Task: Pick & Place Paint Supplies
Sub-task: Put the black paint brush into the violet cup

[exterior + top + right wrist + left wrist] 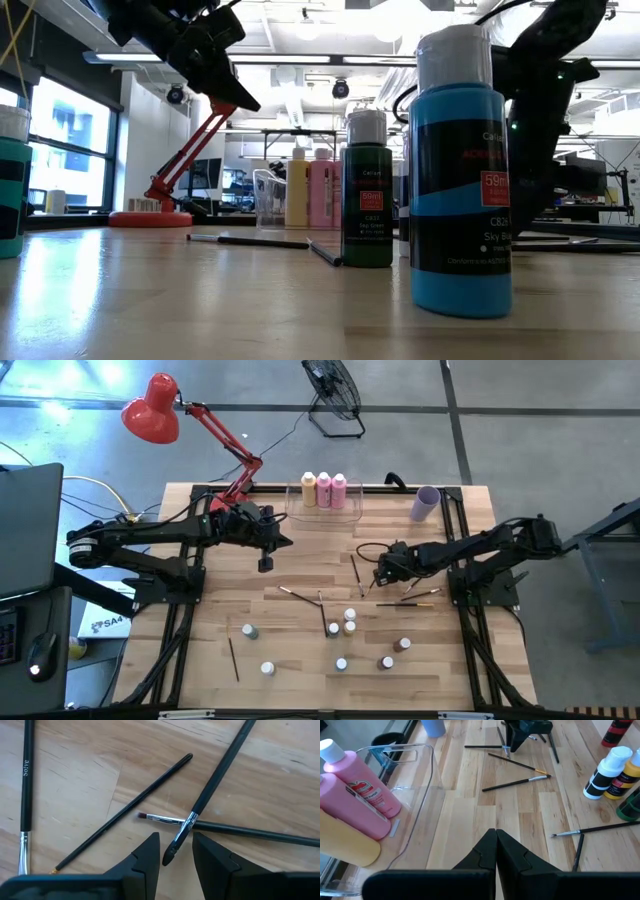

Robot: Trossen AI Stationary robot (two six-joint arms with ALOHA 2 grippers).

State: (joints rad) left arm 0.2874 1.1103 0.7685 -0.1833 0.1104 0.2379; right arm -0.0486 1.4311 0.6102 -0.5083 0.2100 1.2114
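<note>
The wooden table (300, 660) carries, nearest the front edge, a scatter of small white-capped bottles (341, 663) standing upright, with one dark brush (233, 658) lying apart toward the left. In the low view a sky-blue bottle (460, 180) stands closest and a dark green one (367, 195) a little behind it. Farther back, brushes (300, 596) lie across the middle of the table, and more brushes (145, 795) lie crossed under the right arm. At the far edge a clear bin (297, 510) holds three tall bottles (323, 490) upright — one yellow-orange, two pink — with a lilac cup (425, 503) standing upright to the right. A red desk lamp (152, 408) reaches in from the far left, a floor fan (333, 394) stands beyond the table, and the low view shows a bright workshop room behind. The right gripper (174, 851) hangs low over the crossed brushes, fingers partly apart — the bristle end of one brush (210, 785) lies between them, and whether they touch it I cannot tell. The left gripper (496, 845) hovers beside the bin, fingers pressed together, holding nothing.
</note>
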